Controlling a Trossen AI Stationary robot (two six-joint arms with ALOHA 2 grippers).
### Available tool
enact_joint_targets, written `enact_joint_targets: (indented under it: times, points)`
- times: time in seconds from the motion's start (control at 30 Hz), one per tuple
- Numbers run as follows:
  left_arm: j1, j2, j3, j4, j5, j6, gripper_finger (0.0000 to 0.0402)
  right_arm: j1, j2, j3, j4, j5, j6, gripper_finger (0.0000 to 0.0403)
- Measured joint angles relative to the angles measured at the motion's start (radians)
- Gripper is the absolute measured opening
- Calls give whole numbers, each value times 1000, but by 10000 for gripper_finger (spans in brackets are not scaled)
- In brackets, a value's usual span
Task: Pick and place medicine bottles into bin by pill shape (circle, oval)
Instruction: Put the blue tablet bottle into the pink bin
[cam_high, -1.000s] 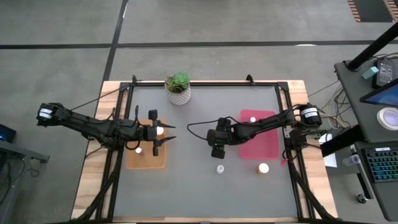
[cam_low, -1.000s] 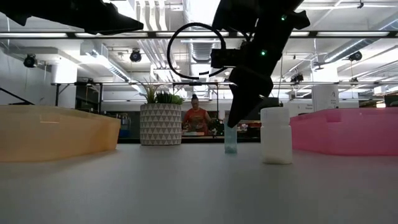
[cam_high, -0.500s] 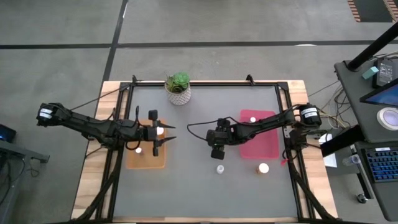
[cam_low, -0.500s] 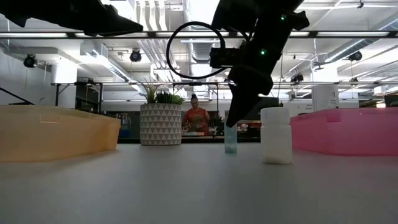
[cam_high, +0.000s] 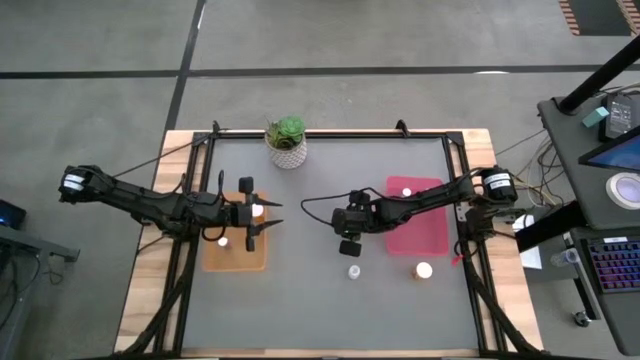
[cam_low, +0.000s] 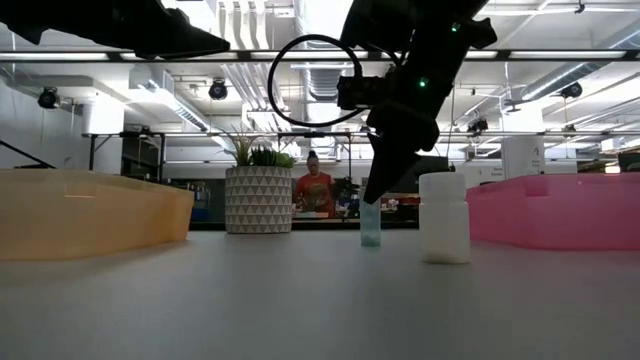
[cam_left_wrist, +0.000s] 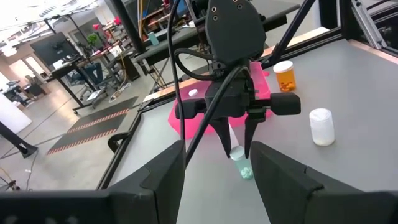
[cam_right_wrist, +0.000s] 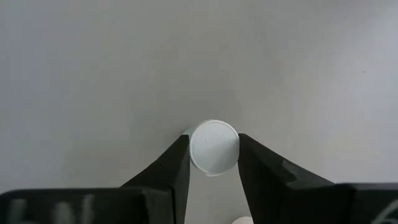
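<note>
A small clear bottle (cam_left_wrist: 241, 163) with a white cap and greenish pills stands upright on the grey table, with my right gripper (cam_high: 348, 247) shut on it from above. Nearby stand a white bottle (cam_low: 444, 217) and an orange bottle (cam_left_wrist: 285, 76). One white cap (cam_high: 407, 190) shows in the pink bin (cam_high: 432, 232). Two more caps (cam_high: 222, 240) lie in the orange bin (cam_high: 236, 258). My left gripper (cam_high: 265, 222) hangs open over the orange bin's right edge, with nothing between its fingers. My right gripper pinches the small bottle by the sides of its white cap (cam_right_wrist: 198, 149) between its two fingers (cam_right_wrist: 177, 163). The fingers come from above, pointing down. The bottle stands upright with its base (cam_low: 371, 243) on the table.
A potted green plant (cam_high: 287, 140) stands at the table's far edge. The pink bin lies at the right and the orange bin at the left, with open grey table between them and toward the near edge. A person (cam_low: 316, 190) is in the room behind.
My right gripper has shut on the small bottle's cap and stayed in place. The bottle stands where it stood.
</note>
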Motion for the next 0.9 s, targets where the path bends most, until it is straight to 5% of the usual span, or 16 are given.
enact_joint_targets:
  times: [0.47,0.9]
  points:
    - [0,0,-2,0,0,0,167,0,-29,57,-80,-3,3,115]
    - [0,0,-3,0,0,-1,167,1,-259,43,-252,6,138,120]
